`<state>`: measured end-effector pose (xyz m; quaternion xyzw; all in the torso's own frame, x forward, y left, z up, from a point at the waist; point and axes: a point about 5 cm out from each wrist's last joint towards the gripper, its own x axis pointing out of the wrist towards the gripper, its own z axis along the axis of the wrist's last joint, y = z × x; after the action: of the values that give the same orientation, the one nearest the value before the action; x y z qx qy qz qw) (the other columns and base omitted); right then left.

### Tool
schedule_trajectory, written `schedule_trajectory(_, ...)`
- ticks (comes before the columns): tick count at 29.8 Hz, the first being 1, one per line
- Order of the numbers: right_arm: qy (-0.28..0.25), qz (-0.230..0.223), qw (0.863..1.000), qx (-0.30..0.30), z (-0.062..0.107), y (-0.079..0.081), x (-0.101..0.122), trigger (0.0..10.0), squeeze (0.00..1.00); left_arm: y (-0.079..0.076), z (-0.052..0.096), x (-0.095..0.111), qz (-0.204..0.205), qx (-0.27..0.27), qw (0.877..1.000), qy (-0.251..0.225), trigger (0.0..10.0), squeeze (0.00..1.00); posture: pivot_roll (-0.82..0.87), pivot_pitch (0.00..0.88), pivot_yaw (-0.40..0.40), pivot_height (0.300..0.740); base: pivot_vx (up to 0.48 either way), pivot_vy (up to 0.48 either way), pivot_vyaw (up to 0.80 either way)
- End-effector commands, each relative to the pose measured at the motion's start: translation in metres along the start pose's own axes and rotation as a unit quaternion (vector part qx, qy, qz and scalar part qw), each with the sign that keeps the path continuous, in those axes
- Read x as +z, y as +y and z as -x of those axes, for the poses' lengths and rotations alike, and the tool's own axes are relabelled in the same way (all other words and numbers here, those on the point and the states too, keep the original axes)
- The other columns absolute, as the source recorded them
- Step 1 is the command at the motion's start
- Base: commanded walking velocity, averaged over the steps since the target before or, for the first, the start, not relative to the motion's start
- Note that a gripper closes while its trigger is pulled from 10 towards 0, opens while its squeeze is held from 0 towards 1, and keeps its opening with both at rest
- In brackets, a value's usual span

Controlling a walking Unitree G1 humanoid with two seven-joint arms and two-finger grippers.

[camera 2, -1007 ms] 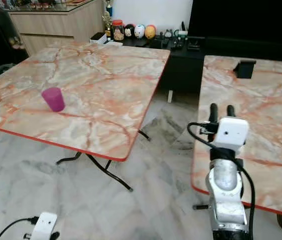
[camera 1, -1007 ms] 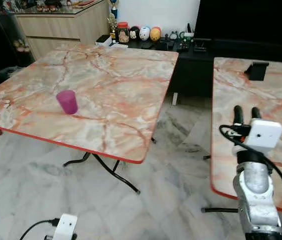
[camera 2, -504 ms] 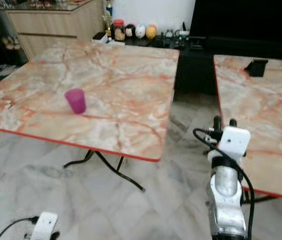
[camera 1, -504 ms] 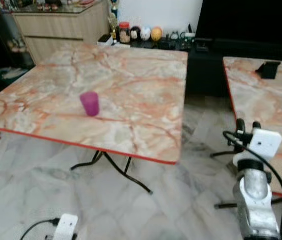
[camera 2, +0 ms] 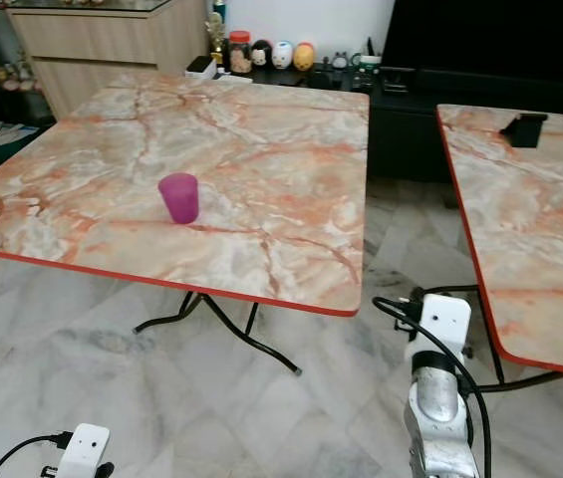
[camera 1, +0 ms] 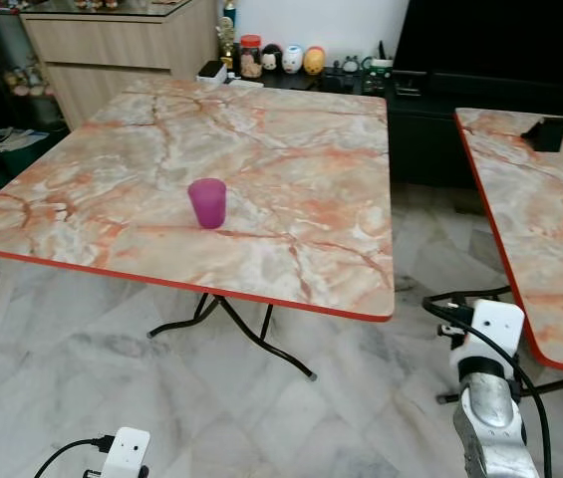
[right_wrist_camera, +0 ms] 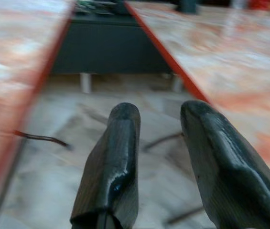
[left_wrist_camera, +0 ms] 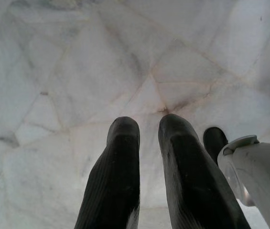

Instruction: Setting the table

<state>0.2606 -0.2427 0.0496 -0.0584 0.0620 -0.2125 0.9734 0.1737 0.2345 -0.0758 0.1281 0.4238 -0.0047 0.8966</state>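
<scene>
Purple cup (camera 1: 207, 202) upright on marble table (camera 1: 291, 239); left gripper (left_wrist_camera: 149, 131) and right gripper (right_wrist_camera: 158, 117) both parted, empty.

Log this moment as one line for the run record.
purple plastic cup upright on marble-patterned table | left gripper empty over floor | right gripper open, empty, between tables
</scene>
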Motion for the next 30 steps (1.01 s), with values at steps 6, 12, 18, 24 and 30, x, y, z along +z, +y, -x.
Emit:
schedule_trajectory(6, 0.126, 0.004, 0.992, -0.029, 0.018, -0.023, -0.058, 10.0, 0.00, -0.001, 0.000, -0.002, -0.005, 0.001, 1.000, 0.003, 10.0, 0.00, -0.01, 0.000, 0.014, 0.740, 0.000, 0.000, 0.00)
schedule_trajectory(12, 0.223, 0.026, 0.974, 0.033, 0.036, -0.012, -0.095, 10.0, 0.00, -0.001, 0.000, -0.002, -0.003, 0.001, 1.000, 0.003, 10.0, 0.00, -0.01, 0.000, 0.014, 0.740, 0.000, 0.000, 0.00)
schedule_trajectory(18, 0.315, 0.047, 0.946, 0.066, 0.064, -0.009, -0.127, 10.0, 0.00, -0.001, 0.000, -0.002, 0.002, 0.001, 1.000, 0.003, 10.0, 0.00, -0.01, 0.000, 0.012, 0.740, 0.000, 0.000, 0.00)
schedule_trajectory(24, 0.348, 0.032, 0.934, 0.075, 0.078, -0.003, -0.138, 10.0, 0.00, -0.001, 0.001, -0.003, 0.006, 0.003, 1.000, 0.005, 10.0, 0.00, -0.01, 0.000, 0.014, 0.740, 0.000, 0.222, -0.09)
schedule_trajectory(30, 0.345, 0.034, 0.934, 0.085, 0.078, 0.001, -0.138, 10.0, 0.00, -0.001, 0.001, -0.003, 0.005, 0.002, 1.000, 0.005, 10.0, 0.00, -0.01, 0.000, 0.017, 0.740, 0.000, 0.374, -0.40)
